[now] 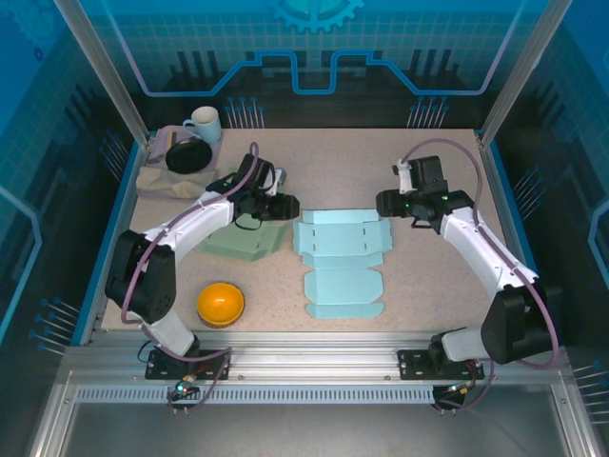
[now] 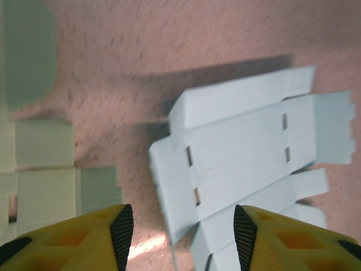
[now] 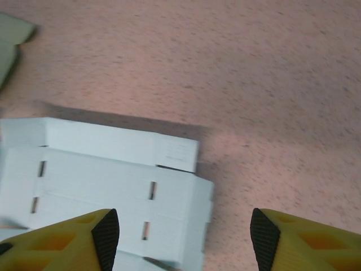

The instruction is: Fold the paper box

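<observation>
Our left pincer [image 1: 283,206] hangs with its jaws apart and nothing between them. In its wrist view, the left pincer [image 2: 183,228] frames bare worktop [image 2: 169,51] and the far-left part of the paper box [image 2: 248,147]. Our right pincer [image 1: 383,202] is also spread wide and empty. In its own view, the right pincer [image 3: 185,237] sits over the box's right-hand corner, with the paper box [image 3: 101,169] reaching off to the left.

Moving outward, the paper box [image 1: 341,257] lies as a flat, pale blue blank on the worktop [image 1: 428,286], directly between the two pincers. Its long axis runs from the far side toward our bases. Each pincer hovers just beside a far corner of the blank, left on the left and right on the right, so neither arm is clearly nearer. We judge that the next fold calls for both arms working on that far end, where the slotted panels and side flaps are.

To the left, a green blank [image 1: 249,240] lies just beside the box under our left arm. We should keep clear of it.
</observation>
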Robot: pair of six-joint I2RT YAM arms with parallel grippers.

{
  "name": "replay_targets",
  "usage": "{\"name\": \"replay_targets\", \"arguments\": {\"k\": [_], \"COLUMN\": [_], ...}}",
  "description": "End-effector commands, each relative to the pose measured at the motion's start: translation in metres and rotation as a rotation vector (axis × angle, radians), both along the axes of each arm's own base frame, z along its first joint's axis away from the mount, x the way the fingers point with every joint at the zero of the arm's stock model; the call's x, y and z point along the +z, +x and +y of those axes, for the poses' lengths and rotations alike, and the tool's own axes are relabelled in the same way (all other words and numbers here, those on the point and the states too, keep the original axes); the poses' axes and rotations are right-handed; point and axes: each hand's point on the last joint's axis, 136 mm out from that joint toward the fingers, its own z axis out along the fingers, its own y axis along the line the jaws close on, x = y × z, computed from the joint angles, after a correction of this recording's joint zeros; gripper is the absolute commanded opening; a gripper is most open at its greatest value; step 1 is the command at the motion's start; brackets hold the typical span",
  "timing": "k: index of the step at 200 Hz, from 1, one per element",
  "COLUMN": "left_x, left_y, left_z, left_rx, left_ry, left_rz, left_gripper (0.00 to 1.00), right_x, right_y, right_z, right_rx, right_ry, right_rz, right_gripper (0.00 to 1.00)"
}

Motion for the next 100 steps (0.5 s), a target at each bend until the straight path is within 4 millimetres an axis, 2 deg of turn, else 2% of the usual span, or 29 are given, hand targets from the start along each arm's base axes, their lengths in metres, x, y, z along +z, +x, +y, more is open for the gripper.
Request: {"name": "replay_targets", "arguments": {"k": [1,21,49,80,100], "left_x": [-0.002,-0.022,-0.038,-0.046,-0.056], "left_y": [0.008,0.018,0.036,0.046,0.044], "left_z": [-0.008,-0.018,-0.029,-0.037,-0.039], "left_rx": [-0.043,-0.07,-0.066,-0.055,-0.063], "left_ry": [0.038,0.067,0.069,0.094,0.115], "left_rz": [-0.006,0.024,0.056,0.059,0.077], "left_gripper": [0.53,0.52,0.5,0.49,0.48], "right_x": [-0.004,-0.02,-0.06,-0.1,-0.111], "right_y": [-0.012,-0.017,-0.025,-0.03,-0.031], "right_z": [0.032,0.06,0.082,0.085,0.084], "right_rx": [0.084,0.131,0.149,0.132,0.148], "right_ry": [0.021,0.07,0.105,0.11,0.096], "right_rz": [0.037,0.065,0.142,0.218,0.225], "right_gripper": [0.64,0.59,0.56,0.54,0.54]}}
